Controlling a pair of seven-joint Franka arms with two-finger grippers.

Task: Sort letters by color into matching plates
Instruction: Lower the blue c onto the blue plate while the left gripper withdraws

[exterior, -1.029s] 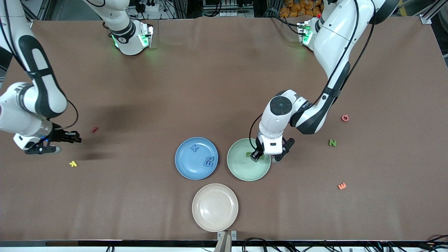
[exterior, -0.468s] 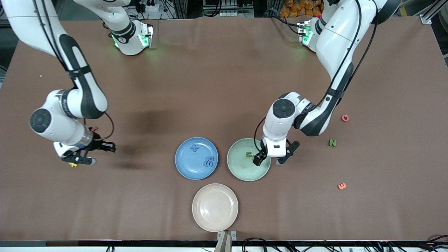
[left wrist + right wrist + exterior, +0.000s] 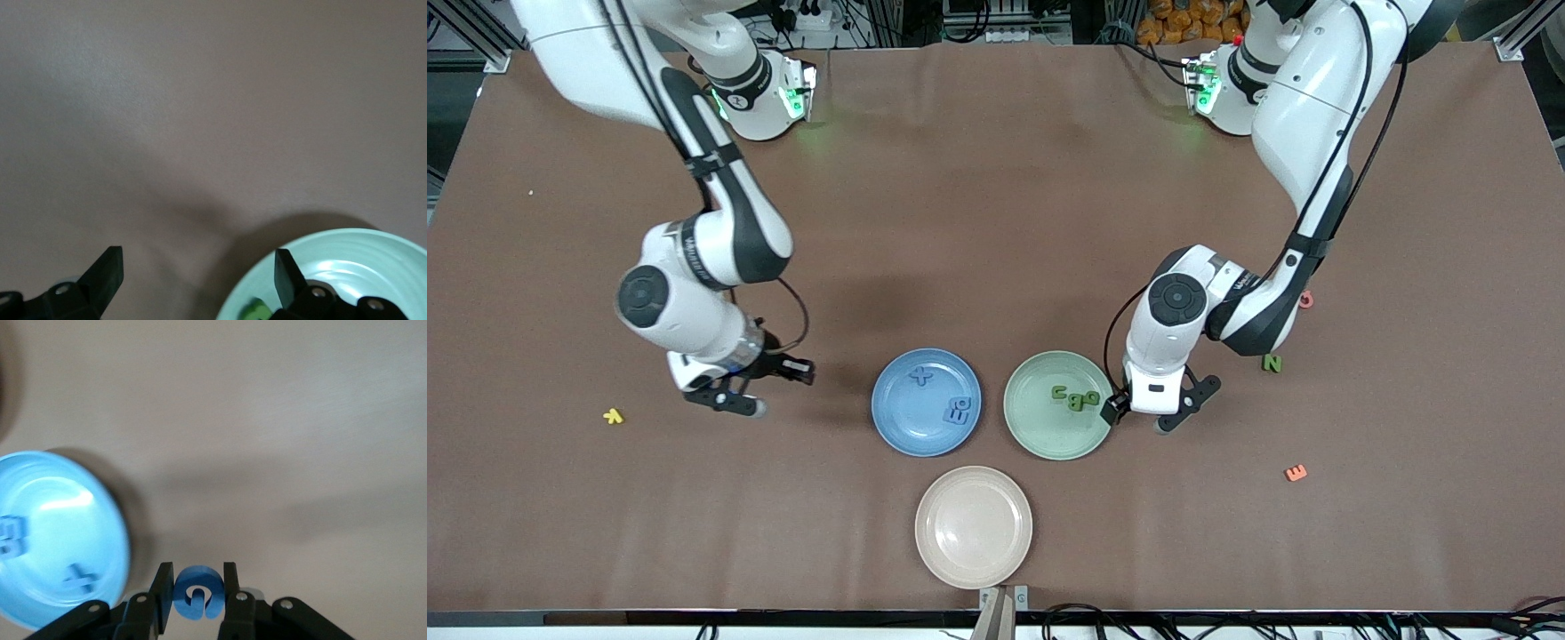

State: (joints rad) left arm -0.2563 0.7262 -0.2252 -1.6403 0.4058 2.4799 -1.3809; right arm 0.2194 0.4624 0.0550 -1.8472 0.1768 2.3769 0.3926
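Brown table cloth (image 3: 996,222) filling frame, left gripper (image 3: 1154,413) spread wide at green plate (image 3: 1049,431) rim, right gripper (image 3: 769,378) mid-left pinching blue letter (image 3: 197,592), pink letter (image 3: 1306,300) half hidden by arm.

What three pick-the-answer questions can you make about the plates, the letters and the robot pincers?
1. Where is the cream plate? A) nearer the front camera than the blue plate B) on the blue plate C) under the left pincer
2. How many letters lie in the green plate? A) none B) three C) five
3. What does the right pincer hold? A) nothing B) a yellow letter C) a blue letter

1 A: it sits lower in the front view.
2 B: three green letters show there.
3 C: the right wrist view shows it pinched.
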